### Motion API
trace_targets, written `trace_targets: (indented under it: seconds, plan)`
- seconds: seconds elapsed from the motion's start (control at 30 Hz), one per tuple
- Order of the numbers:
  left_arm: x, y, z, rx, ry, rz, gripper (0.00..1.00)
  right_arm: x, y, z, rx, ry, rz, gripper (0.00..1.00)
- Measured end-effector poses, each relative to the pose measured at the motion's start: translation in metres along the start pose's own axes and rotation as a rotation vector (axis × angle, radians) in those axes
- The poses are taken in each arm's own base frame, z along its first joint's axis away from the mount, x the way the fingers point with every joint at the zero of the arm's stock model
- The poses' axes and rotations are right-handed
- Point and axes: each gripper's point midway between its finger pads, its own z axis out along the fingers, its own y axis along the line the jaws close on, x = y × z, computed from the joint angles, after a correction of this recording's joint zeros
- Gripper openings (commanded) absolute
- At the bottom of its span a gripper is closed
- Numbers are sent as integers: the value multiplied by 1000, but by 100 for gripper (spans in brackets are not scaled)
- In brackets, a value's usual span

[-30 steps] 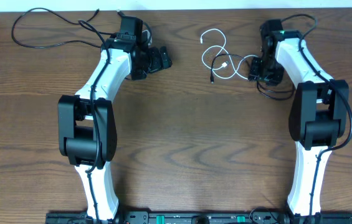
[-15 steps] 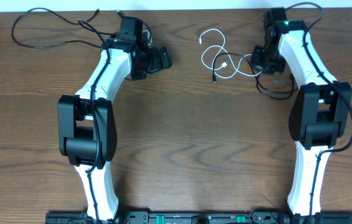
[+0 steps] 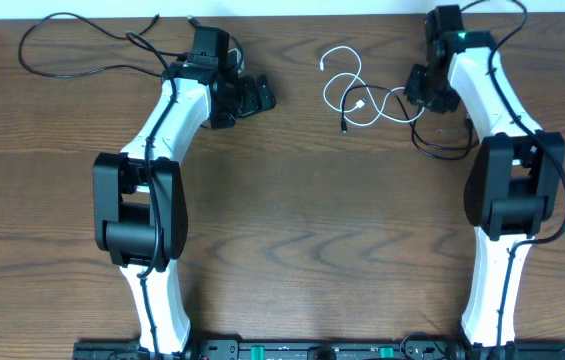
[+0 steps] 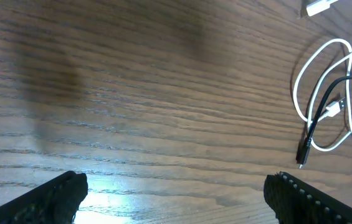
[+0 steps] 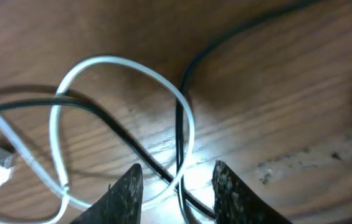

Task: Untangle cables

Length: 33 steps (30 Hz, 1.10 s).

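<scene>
two white-and-black arms stretch away from their bases across the wooden table (image 3: 292, 220). the left arm bends at its elbow and leans toward the far middle-left. the left gripper (image 3: 254, 97) sits low over bare wood, its jaws spread wide with nothing between them. the right arm runs up the right side to the far edge, its wrist turned inward, with a small green light (image 3: 452, 38) lit near the wrist. the right gripper (image 5: 177, 190) hangs just above the tangle with its jaws a narrow way apart. they straddle the spot where the white cable (image 5: 121, 61) crosses the short black cable (image 4: 302, 152), and the gap is wider than the cords. those two cords lie looped through each other between the grippers, nearer the right one. the long black cable (image 3: 22, 45) lies well apart in the far left corner.
</scene>
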Motion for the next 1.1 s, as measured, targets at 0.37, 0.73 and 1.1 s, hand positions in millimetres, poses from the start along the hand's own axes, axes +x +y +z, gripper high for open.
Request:
trace_targets:
  seconds: [0.37, 0.73, 1.1]
  plan:
    - [0, 0, 0, 0, 0, 0, 96, 16, -7, 22, 19, 28, 61, 12]
    - [0, 0, 0, 0, 0, 0, 96, 16, -8, 22, 23, 26, 70, 26]
    - [0, 0, 0, 0, 0, 0, 96, 20, -10, 22, 37, 40, 67, 18]
